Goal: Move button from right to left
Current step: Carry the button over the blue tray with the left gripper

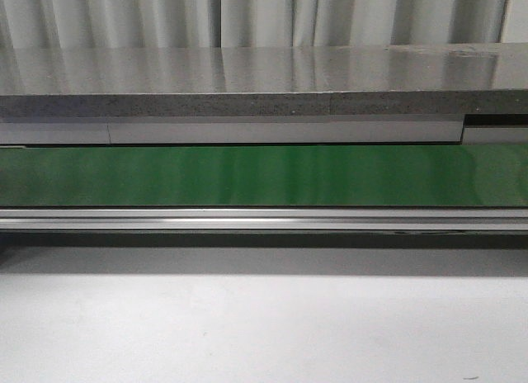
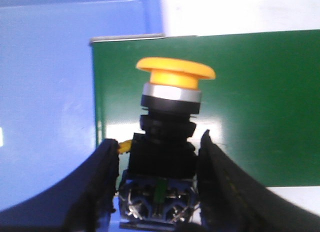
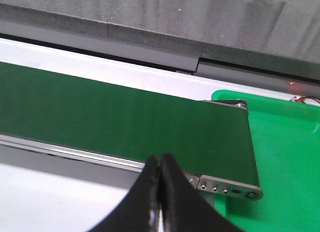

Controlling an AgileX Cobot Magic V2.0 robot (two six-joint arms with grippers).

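yellow-orange and mushroom-capped, the push button (image 2: 167,137) is sitting upright between the fingers of our left gripper (image 2: 159,192), which is grasping its black body low down so the cap stays free. we are holding it at the end of the green conveyor belt (image 2: 260,107), with a blue bin (image 2: 47,102) just beside, probably the drop spot on the left. our right gripper (image 3: 160,192) is hovering over the belt's other end near a green tray (image 3: 285,157), its jaws clenched together on nothing. the front view is showing neither arm.
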